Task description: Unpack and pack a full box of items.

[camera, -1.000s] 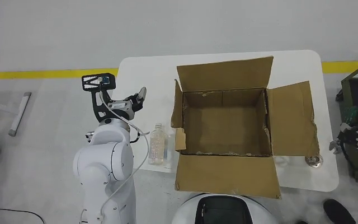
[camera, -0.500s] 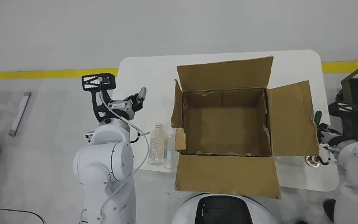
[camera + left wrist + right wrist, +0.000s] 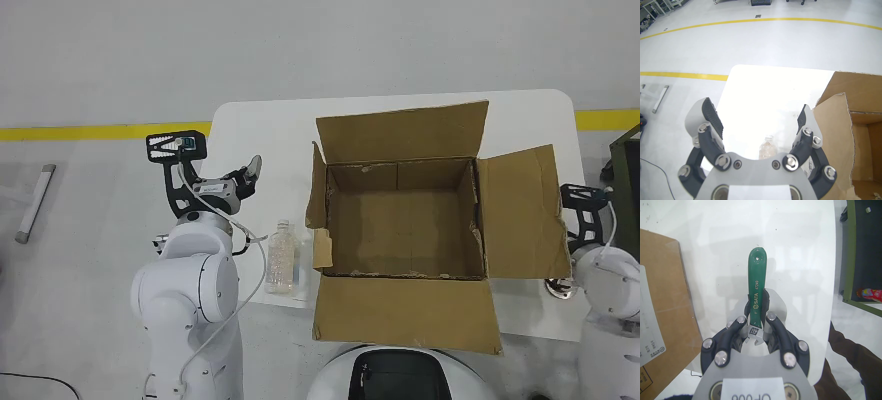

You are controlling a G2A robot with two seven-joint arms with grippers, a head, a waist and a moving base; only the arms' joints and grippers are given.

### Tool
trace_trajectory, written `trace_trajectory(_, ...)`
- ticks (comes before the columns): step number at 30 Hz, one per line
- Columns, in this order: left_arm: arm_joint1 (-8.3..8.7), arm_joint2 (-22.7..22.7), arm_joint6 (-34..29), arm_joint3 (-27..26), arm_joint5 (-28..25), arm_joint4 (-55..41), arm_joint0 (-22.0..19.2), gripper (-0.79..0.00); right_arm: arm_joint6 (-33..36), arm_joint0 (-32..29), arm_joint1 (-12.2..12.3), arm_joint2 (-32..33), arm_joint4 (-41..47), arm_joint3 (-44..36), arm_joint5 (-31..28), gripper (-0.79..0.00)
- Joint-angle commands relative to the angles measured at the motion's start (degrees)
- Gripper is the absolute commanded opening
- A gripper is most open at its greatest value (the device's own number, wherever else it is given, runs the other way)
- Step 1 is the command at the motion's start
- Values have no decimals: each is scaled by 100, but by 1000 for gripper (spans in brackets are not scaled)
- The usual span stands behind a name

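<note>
The wrench (image 3: pixel 756 283) is green-handled, the cardboard box (image 3: pixel 400 130) brown, the table (image 3: pixel 265 130) white.

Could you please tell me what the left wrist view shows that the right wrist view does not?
Left wrist view: the left gripper, open, with a clear bottle lying on the table. Right wrist view: the right gripper shut on a green-handled wrench. Shared: the white table and the cardboard box.

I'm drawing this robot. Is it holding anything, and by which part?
Right gripper grips the green wrench on its handle near the metal head. Left gripper holds nothing.
</note>
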Motion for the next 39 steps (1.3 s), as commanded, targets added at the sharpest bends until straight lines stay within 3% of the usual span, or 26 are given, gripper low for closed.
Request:
trace_trajectory(1,0,0,0,0,0,0,0,0,12,35,25,-16,12,40,6,-637)
trace_trajectory(2,0,0,0,0,0,0,0,0,22,50,38,-25,22,58,0,-588)
trace_trajectory(7,0,0,0,0,0,0,0,0,50,80,96,-39,73,109,17,-496)
trace_trajectory(13,0,0,0,0,0,0,0,0,28,90,160,63,358,-70,125,-477)
trace_trajectory(16,0,0,0,0,0,0,0,0,-186,84,175,365,937,-415,408,-520)
trace_trajectory(18,0,0,0,0,0,0,0,0,-676,65,178,621,1367,-769,594,-785)
trace_trajectory(23,0,0,0,0,0,0,0,0,-1780,-14,204,898,1951,-1404,528,-785)
trace_trajectory(27,0,0,0,0,0,0,0,0,-2201,84,236,801,2208,-1706,554,-785)
trace_trajectory(39,0,0,0,0,0,0,0,0,-2262,208,265,556,2328,-1773,500,-785)
